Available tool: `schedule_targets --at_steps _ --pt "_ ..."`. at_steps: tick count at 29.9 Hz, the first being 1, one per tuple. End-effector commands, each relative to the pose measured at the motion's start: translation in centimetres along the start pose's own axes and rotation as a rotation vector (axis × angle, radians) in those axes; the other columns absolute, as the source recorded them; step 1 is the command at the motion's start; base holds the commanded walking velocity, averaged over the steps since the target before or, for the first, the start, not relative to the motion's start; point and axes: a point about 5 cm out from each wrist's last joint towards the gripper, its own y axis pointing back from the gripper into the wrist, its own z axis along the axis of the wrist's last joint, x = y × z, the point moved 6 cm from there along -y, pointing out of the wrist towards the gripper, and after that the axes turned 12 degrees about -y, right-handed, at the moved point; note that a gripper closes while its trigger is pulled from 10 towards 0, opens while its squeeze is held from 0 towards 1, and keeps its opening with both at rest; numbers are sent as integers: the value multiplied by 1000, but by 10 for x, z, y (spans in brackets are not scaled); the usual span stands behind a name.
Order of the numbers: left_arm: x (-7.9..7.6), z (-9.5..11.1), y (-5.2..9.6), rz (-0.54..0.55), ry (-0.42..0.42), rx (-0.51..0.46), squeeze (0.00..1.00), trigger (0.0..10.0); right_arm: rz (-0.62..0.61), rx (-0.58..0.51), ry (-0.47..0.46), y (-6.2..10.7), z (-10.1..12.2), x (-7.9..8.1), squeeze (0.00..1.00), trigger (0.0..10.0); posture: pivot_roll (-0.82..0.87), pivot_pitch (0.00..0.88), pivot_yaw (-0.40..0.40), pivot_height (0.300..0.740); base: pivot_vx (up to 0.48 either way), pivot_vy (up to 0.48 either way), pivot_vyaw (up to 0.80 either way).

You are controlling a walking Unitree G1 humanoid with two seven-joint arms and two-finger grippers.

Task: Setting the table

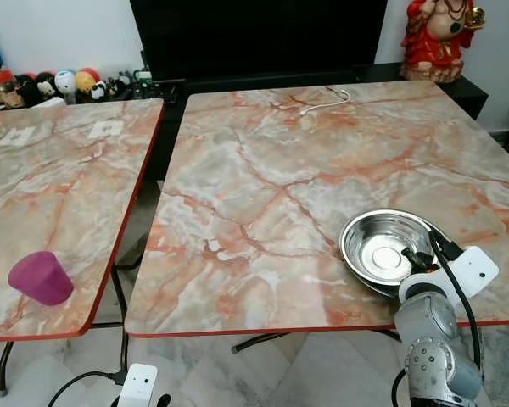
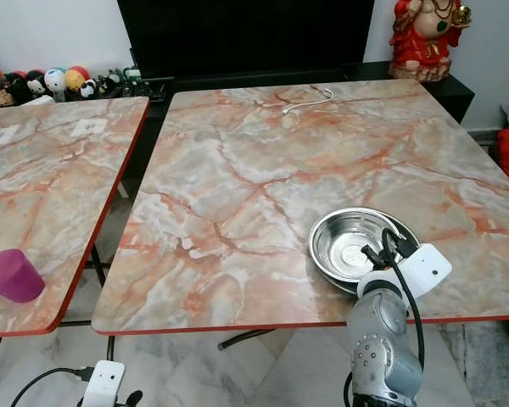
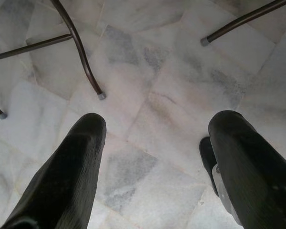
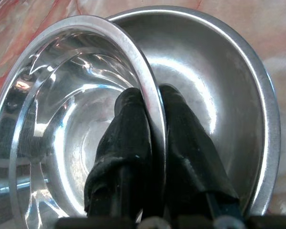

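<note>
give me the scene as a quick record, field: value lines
right gripper: shut on the rim of a steel bowl, which sits tilted in a larger steel bowl
bowls' place: near front edge of the right marble table
left gripper: open, hanging over the floor
left marble table: purple cup
far edge: white cable

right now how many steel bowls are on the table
2: one steel bowl sits on the right table near its front edge; a second bowl, tilted inside it, is pinched at the rim by the right gripper.
</note>
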Motion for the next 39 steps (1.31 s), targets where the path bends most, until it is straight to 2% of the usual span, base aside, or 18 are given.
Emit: schedule_targets --at_steps 1,8,16,17,21,22,23,24,39 --pt "1 -7 2 -1 -10 20 0 10000 20 11 -19 1 -4 10 404 10000 -94 40 58 732 0 0 0" --pt "0 -7 2 -5 -12 21 0 10000 -5 -20 -14 0 1 5 345 10000 -94 38 62 732 0 0 0" --pt "2 -8 2 -2 -13 22 0 10000 -6 -30 -20 -2 3 7 376 10000 -91 35 64 732 0 0 0" --pt "2 -8 2 -2 -14 22 0 10000 -5 -35 -21 -2 4 7 827 10000 -91 35 65 732 0 0 0" --pt "2 -7 2 -2 -13 20 0 10000 1 -53 -7 -3 8 8 839 10000 -90 34 65 732 0 0 0" --pt "2 -7 2 -1 -12 20 0 10000 -5 -69 -3 -4 12 7 78 10000 -91 34 67 732 0 0 0" --pt "2 -7 2 -1 -12 20 0 10000 -5 -69 -3 -4 12 7 78 10000 -91 34 67 732 0 0 0" --pt "2 -7 2 -2 -11 19 0 10000 -12 -77 -7 -5 15 6 0 10000 -93 34 67 732 0 0 0" --pt "1 -8 2 -4 -12 22 0 10000 -44 -121 4 -5 23 -3 0 10000 -89 33 68 732 0 0 0"
